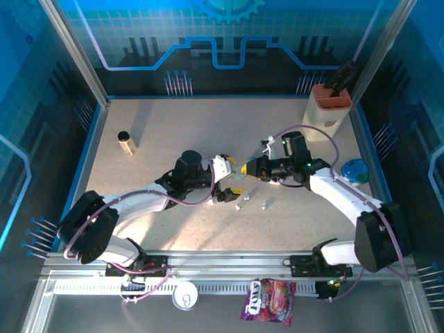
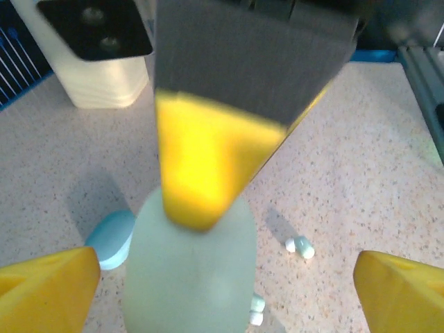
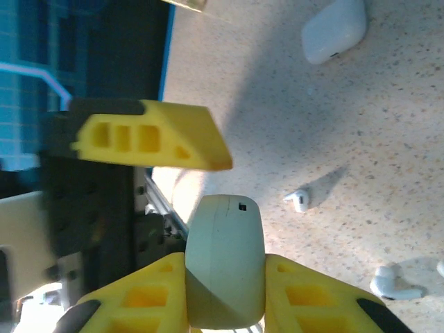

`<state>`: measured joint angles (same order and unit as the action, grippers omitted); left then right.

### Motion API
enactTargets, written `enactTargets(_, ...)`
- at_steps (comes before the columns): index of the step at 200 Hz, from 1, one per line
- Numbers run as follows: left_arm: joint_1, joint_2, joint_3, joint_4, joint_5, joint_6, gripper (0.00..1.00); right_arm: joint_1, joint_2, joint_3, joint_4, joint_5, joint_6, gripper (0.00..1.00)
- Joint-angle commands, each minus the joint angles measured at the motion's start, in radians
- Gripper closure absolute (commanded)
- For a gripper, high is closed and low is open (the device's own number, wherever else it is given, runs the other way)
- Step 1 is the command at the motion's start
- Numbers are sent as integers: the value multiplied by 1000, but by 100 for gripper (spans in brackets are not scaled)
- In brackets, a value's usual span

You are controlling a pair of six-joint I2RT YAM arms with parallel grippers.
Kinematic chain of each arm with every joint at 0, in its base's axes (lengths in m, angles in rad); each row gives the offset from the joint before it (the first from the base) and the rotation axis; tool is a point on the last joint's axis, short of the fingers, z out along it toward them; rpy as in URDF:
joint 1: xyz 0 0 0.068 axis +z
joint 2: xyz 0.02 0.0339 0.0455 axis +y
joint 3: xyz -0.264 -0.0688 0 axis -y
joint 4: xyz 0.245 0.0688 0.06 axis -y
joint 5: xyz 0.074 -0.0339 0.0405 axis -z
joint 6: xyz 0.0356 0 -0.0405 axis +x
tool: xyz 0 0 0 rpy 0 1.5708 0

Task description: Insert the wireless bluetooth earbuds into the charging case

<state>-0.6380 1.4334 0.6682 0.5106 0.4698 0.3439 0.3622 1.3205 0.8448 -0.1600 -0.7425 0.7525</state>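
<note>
Early stage: right gripper [image 3: 225, 262] clamped on the pale-green rounded plastic charging case [image 3: 225, 232], left gripper [image 2: 225, 267] spread wide and empty around it, tiny white stemmed earbuds [image 3: 298, 201] loose on the speckled tabletop [image 3: 388, 139] beside that case (none visibly seated).

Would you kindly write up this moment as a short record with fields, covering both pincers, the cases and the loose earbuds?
Left pincer: open, fingertips wide apart on either side of the pale case
Right pincer: shut on the pale case
Second case: white, closed, lying on the table
Loose earbuds: a few on the table beside the pincers, outside the cases
Far right corner: tan holder, upright
</note>
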Motion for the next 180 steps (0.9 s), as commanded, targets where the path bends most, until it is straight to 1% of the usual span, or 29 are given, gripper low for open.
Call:
enactTargets(1, 11, -19, -63, 317, 36, -190, 3, -40, -85, -45, 118, -107, 121, 79)
enactTargets(18, 9, -26, -84, 458, 55, -303, 7, -72, -132, -83, 227, -159, 231, 80)
enactTargets(30, 6, -31, -80, 524, 68, -344, 9, -89, -156, -111, 330, -199, 327, 80)
enactTargets(44, 2, -27, -72, 564, 70, -347, 9, -99, -179, -142, 469, -225, 438, 80)
enactTargets(70, 1, 4, -62, 622, 82, -329, 9, -102, -200, -185, 643, -232, 595, 82)
enactTargets(78, 1, 21, -65, 668, 86, -333, 11, -102, -194, -200, 727, -238, 660, 84)
enactTargets(94, 2, 70, -71, 792, 104, -353, 17, -102, -173, -228, 896, -249, 798, 85)
enactTargets(105, 2, 102, -74, 885, 92, -386, 20, -102, -164, -242, 979, -247, 868, 86)
enactTargets(114, 0, 107, -64, 880, 91, -392, 22, -103, -161, -248, 1006, -244, 900, 87)
enactTargets(134, -1, 116, -56, 889, 86, -385, 22, -101, -167, -257, 1014, -232, 927, 91)
enactTargets(156, -1, 121, -50, 892, 87, -375, 24, -98, -172, -260, 1021, -226, 944, 92)
enactTargets(166, -2, 124, -47, 891, 90, -376, 26, -96, -170, -260, 1022, -226, 949, 92)
enactTargets(180, -2, 127, -42, 891, 96, -379, 33, -94, -168, -261, 1021, -232, 944, 92)
